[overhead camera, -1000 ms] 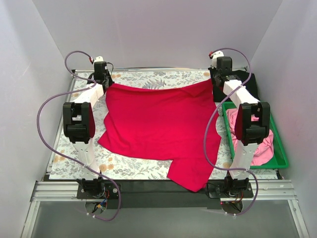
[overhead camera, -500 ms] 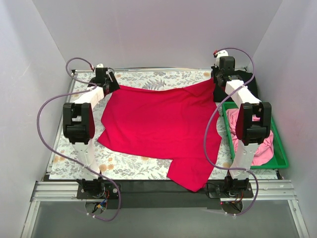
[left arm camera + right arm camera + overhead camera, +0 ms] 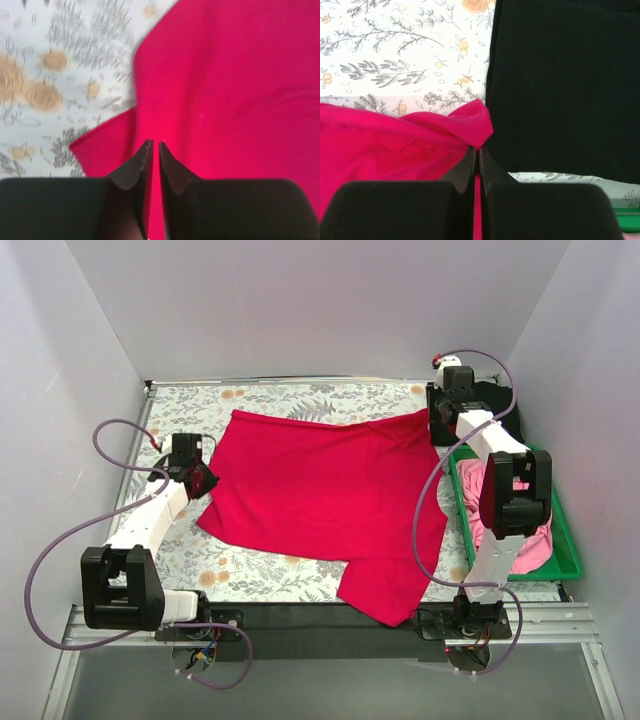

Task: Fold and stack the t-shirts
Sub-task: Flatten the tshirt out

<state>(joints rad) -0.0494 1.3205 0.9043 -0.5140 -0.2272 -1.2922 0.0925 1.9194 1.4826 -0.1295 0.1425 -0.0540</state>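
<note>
Red shirt [image 3: 330, 490] lay spread and unfolded on the counter [image 3: 255, 575], with pink shirts [image 3: 535, 545] bunched in the bin [image 3: 566, 565]. Left claw [image 3: 155, 144] was nearly closed at its left edge, grip unclear. Right claw [image 3: 476, 150] was pinched tight on its far corner beside the flat black shirt [image 3: 560, 85]; most folding and stacking left.

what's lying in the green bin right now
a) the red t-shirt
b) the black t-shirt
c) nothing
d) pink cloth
d: pink cloth is bunched in the green bin; the red t-shirt lies spread on the tablecloth and the black t-shirt sits beyond the bin.
</note>
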